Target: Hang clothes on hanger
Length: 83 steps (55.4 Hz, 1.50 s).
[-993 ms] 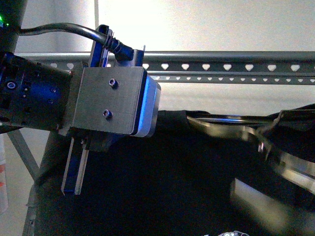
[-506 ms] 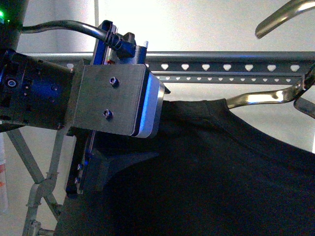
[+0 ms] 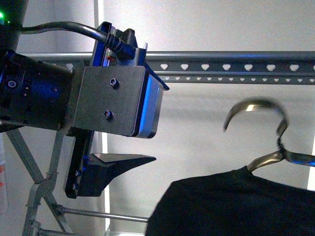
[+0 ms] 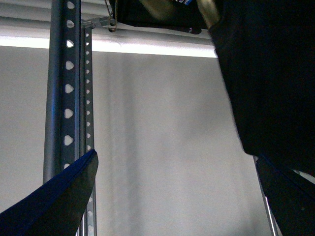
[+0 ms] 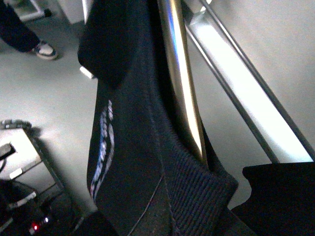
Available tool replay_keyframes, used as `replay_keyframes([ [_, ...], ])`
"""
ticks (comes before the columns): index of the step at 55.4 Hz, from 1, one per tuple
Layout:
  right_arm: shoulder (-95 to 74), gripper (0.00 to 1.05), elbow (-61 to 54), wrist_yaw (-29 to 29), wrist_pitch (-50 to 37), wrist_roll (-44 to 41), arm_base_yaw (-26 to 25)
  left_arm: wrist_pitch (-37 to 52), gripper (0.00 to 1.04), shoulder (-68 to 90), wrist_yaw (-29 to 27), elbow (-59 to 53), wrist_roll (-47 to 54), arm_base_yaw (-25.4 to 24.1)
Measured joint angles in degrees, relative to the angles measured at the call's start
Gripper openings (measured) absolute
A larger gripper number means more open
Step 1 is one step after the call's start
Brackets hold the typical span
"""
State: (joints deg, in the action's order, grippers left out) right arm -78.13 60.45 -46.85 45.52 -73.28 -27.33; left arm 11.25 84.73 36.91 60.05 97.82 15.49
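The hanger is a grey metal rack whose top rail [image 3: 226, 66] with heart-shaped holes runs across the front view. Below that rail the black T-shirt [image 3: 231, 206] hangs on a chrome clothes hanger [image 3: 256, 105], whose hook is free of the rail. My left gripper [image 3: 161, 123] is open beside the rail, left of the shirt, with nothing between its blue-edged fingers [image 4: 59, 196]. In the right wrist view my right gripper [image 5: 211, 211] is shut on the chrome hanger arm [image 5: 179, 83] and the shirt collar. The blue-white lettering [image 5: 103, 147] faces down the cloth.
The rack's crossed legs [image 3: 34, 187] and a thin lower crossbar [image 3: 103, 214] stand at lower left, in front of a white wall. A person's shoe [image 5: 44, 49] and dark equipment with a red light [image 5: 24, 211] are on the floor below.
The shirt and its chrome hanger dropped down and to the right; the hook, above the rail half a second ago, is now below it. The left gripper stayed put and is clear of the cloth.
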Motion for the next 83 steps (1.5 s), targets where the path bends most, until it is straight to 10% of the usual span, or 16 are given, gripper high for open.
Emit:
replay_keyframes([
  [28, 1.0, 0.04, 3.5, 0.8, -15.0, 46.1, 4.9, 0.0, 0.98, 0.0, -1.4, 0.0, 0.0, 0.0],
  [59, -1.2, 0.04, 8.8, 2.9, -24.6, 77.0, 4.5, 0.0, 0.98, 0.0, -1.5, 0.0, 0.0, 0.0],
  [70, -3.2, 0.04, 10.5, 4.3, -27.3, 83.1, 4.5, 18.5, 0.98, 0.7, -45.0, 2.7, -46.6, -7.3],
  [83, -5.3, 0.04, 13.4, 6.9, -28.6, 88.4, 5.6, 18.7, 0.98, 0.4, -48.5, 2.7, -81.5, -7.1],
])
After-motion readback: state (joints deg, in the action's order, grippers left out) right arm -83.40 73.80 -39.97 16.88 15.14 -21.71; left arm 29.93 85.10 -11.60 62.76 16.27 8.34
